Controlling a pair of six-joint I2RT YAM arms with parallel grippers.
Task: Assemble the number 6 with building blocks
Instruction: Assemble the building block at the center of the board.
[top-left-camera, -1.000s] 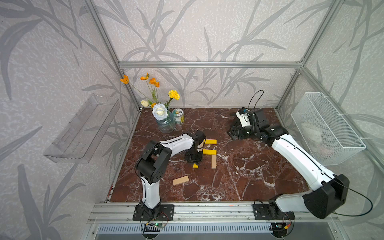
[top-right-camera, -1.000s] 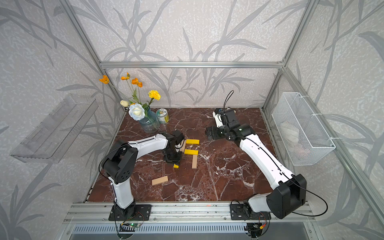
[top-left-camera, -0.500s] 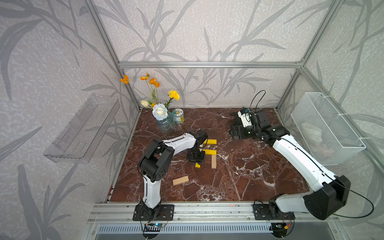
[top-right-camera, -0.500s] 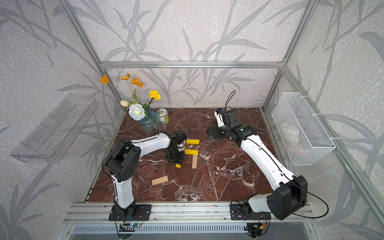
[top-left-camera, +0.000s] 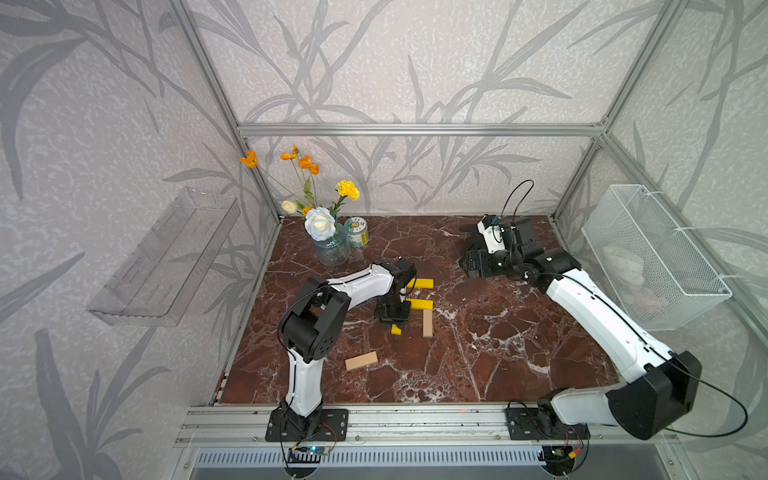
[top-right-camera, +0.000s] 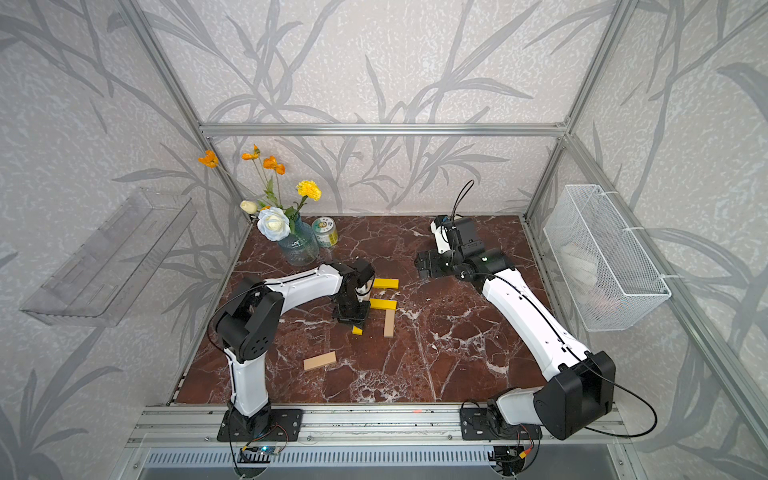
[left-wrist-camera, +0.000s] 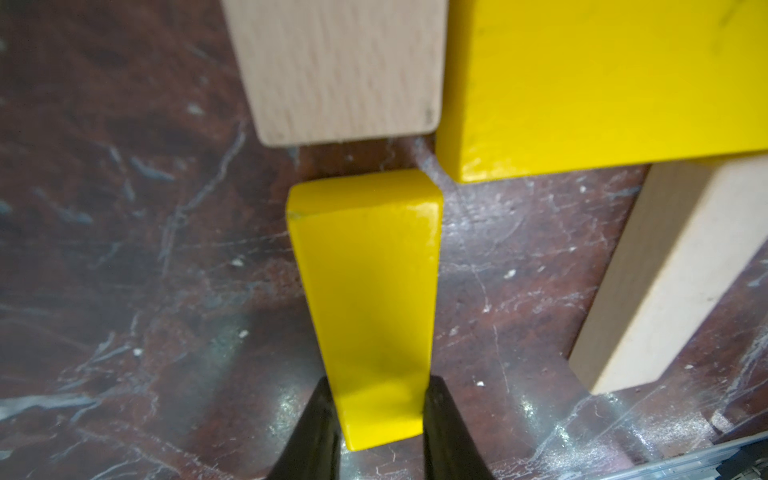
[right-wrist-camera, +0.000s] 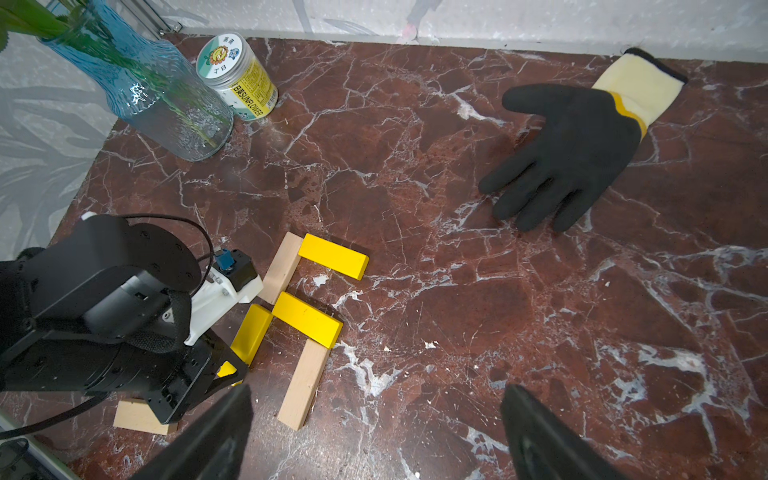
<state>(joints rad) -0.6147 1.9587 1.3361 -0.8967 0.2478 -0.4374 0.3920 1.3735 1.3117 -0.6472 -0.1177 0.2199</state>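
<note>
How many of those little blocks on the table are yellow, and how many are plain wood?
yellow blocks: 3, one of them gripped by the left gripper
plain wood blocks: 3
Total: 6

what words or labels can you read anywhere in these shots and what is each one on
"SUNFLOWER": yellow side label of the small can, right wrist view.
Chinese characters beside that word and on the can's lid: too small to read surely.
Can's print in both top views: too small to read.
No text seen on the building blocks, glove or glass vase.
</note>
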